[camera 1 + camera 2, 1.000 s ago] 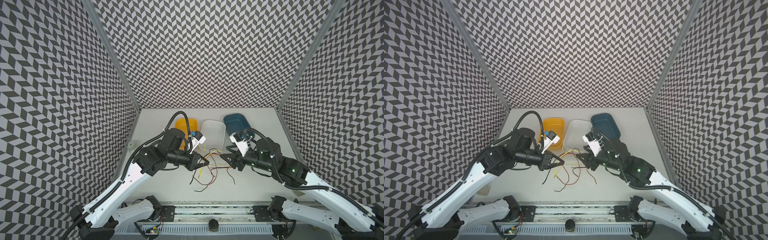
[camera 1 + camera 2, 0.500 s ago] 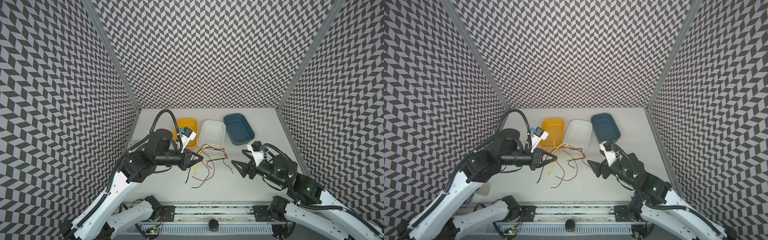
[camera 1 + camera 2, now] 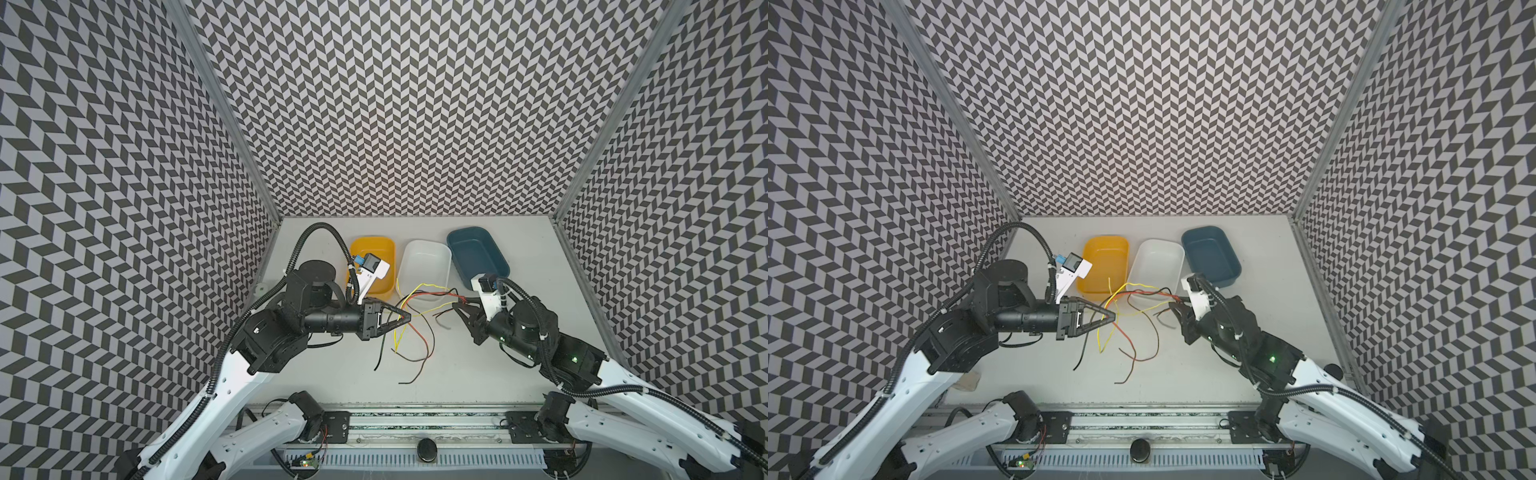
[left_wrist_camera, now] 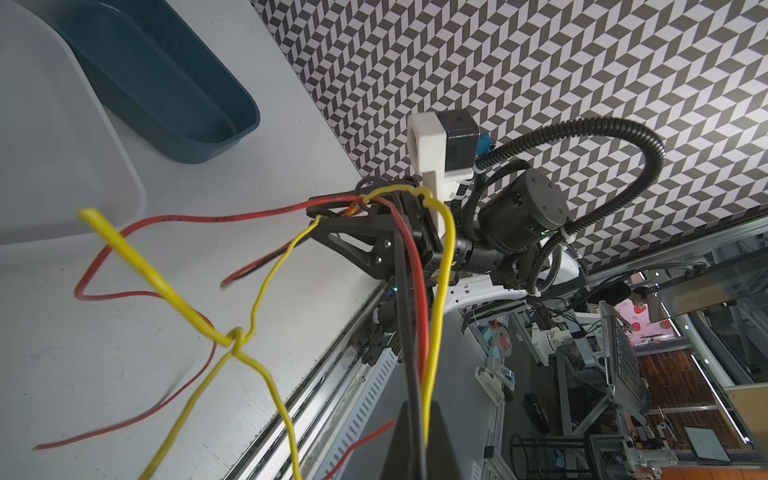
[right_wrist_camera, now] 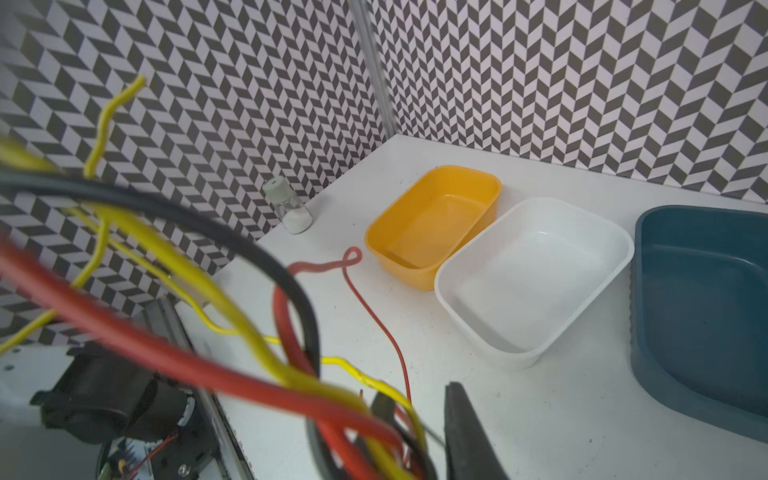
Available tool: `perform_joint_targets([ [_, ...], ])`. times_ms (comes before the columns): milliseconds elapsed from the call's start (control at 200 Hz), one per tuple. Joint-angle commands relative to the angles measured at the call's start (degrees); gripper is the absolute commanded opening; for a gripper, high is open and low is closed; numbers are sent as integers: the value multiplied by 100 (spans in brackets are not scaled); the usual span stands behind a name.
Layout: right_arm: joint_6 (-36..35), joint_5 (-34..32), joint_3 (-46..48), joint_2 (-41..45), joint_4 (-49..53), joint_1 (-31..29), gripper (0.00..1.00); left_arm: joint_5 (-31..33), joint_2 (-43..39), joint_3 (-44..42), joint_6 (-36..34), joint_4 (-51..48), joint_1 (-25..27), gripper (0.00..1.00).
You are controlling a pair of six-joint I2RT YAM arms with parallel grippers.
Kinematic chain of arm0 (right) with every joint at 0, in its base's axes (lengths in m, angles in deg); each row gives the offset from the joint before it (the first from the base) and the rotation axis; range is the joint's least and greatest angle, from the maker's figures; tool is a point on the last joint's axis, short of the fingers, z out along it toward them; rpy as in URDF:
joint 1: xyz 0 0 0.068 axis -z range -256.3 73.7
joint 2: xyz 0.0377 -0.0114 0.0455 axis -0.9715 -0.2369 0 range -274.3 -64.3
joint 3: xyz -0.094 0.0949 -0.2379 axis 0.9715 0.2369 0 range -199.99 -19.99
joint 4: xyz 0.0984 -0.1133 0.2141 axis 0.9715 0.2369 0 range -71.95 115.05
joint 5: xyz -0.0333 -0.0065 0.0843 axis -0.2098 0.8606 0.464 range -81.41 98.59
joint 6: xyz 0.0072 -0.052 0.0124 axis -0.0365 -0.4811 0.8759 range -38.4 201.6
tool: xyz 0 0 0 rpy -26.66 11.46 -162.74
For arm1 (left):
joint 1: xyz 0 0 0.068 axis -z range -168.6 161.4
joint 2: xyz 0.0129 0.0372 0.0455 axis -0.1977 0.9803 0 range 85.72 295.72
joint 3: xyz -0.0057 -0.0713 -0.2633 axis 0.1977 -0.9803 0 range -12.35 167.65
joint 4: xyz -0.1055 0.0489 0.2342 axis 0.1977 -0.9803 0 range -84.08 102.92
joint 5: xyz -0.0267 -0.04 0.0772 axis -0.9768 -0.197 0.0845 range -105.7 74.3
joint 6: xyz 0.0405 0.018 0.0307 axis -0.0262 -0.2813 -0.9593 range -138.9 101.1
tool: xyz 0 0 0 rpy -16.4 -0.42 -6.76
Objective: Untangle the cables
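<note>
The left gripper (image 3: 409,319) is clamped on the tangled red, yellow and black cables (image 4: 237,336), the right gripper (image 3: 457,302) pinches their right side, and the bundle hangs between the 2, just near of the white tray (image 3: 424,249), loose ends drooping toward the table (image 3: 498,365)

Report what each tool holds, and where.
The left tool pinches the cables mid-length, ends dangling; the right tool appears shut on the same cables near their other ends.

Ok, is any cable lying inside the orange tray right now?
No, the right wrist view shows the orange tray bare inside, with the nearest red cable lying outside it.
</note>
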Motion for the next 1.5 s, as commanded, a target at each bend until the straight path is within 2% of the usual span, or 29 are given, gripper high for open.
perform_joint_targets([
  [0, 15, -883, -257, 34, -32, -20, 6, -34, -153, 17, 100, 94, -22, 0],
  [50, -12, -1196, -214, 119, -36, -20, 0, 38, -181, 13, 87, -36, -27, 0],
  [115, -123, -1518, -221, 217, 61, -27, 0, 93, -210, -18, 150, -140, -72, 0],
  [230, -394, -2141, -226, 433, 126, -20, 0, -170, -201, -169, 378, -137, -205, 0],
  [325, -703, -2777, -143, 742, -49, -29, 0, -80, 35, 46, -85, -970, -416, 0],
  [416, -979, -3223, -54, 1093, -380, -33, 0, -228, 253, 85, -425, -1562, -943, 0],
  [486, -1215, -3422, 55, 1399, -713, -38, 0, 131, 317, 66, -541, -1771, -995, 0],
  [546, -1416, -3518, 169, 1691, -1026, -38, 0, 191, 421, 16, -494, -1862, -1169, 0],
  [726, -1953, -3565, 308, 2356, -1602, -38, 0, -270, 635, -327, -74, -1500, -1607, 0],
  [856, -2058, -3090, 169, 2519, -1400, -38, 0, -587, 781, -345, 157, -1266, -1831, 0],
  [921, -1820, -3073, -81, 2314, -831, -38, 0, -854, 810, -302, 353, -1017, -1952, 0],
  [931, -1763, -3118, -152, 2260, -718, -38, 0, -909, 815, -292, 371, -982, -1959, 2],
  [1046, -1156, -3257, -794, 1667, 630, -38, 0, -1399, 826, -34, 472, -668, -1936, 48],
  [1097, -975, -3114, -904, 1551, 885, -33, 0, -1616, 719, 51, 468, -475, -1885, 61],
  [1212, -548, -2790, -1005, 1494, 1061, -35, 0, -1617, 244, 61, 253, -186, -1774, 67],
  [1292, -193, -2479, -1303, 1414, 1504, -36, 0, -997, -175, -46, -112, -338, -1748, 72],
  [1342, -133, -2246, -1543, 1266, 1815, -38, 0, -840, -362, -176, -313, -333, -1741, 74],
  [1497, -154, -1461, -2064, 719, 2505, -33, 0, -858, -649, -649, -67, 523, -1628, 80],
])
